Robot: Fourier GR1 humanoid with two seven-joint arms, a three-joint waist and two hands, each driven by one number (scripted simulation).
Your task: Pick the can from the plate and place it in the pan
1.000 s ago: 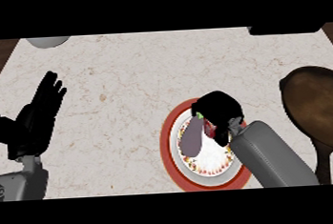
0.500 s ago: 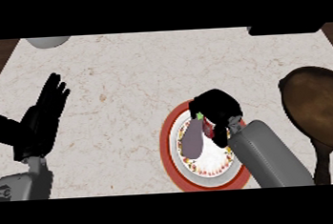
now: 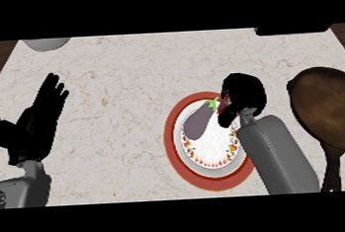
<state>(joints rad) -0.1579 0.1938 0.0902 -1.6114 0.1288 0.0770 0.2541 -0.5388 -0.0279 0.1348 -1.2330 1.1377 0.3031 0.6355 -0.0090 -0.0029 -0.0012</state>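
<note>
A white plate with a red rim lies right of the counter's middle. The eggplant, dark purplish-grey with a green bit at its upper end, is over the plate's upper half. My right hand holds the red can, just right of the eggplant's green end. Its fingers and thumb close round the can, and the contact itself is partly hidden. The brown pan sits at the right edge, just right of this hand, its handle pointing toward me. At the left, my left hand rests open with fingers up.
A pale bowl sits at the counter's top left edge and a dark object at the top right. Dark wood shows past the counter's left and right top corners. My right forearm covers the plate's right rim.
My right hand has moved up and right toward the pan, and the eggplant has shifted up the plate with it. The left hand has drifted slightly.
</note>
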